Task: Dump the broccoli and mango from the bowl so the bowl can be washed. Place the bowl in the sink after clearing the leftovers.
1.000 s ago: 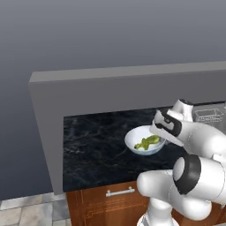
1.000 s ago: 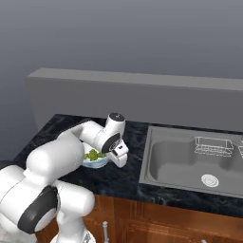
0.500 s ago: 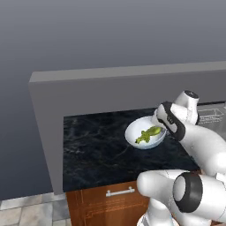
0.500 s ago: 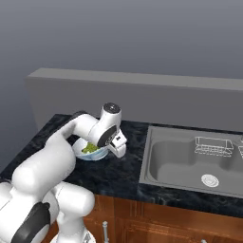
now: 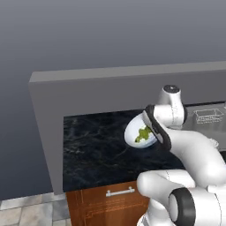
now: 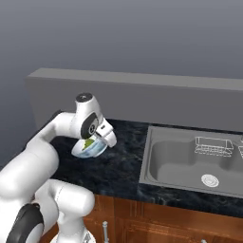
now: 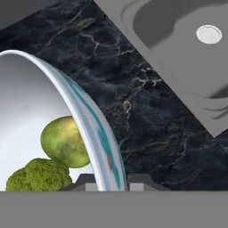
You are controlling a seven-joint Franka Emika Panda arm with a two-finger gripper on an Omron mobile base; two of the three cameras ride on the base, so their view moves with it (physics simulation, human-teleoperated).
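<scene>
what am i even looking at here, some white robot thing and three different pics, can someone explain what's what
It is a white robot arm on a base that can drive, in a computer-rendered kitchen. Two pictures come from cameras on the base, looking over the arm from its left and its right. The third comes from a camera on the hand itself, looking along the fingers.

The gripper is shut on the rim of the bowl, a white one with a bluish edge, and holds it lifted and tipped steeply above the dark marble counter. Inside it, in the hand view, lie the smooth mango and the lumpy broccoli, neither yet tipped out.

To the arm's right is the grey sink, with a wire rack along its far side.
</scene>
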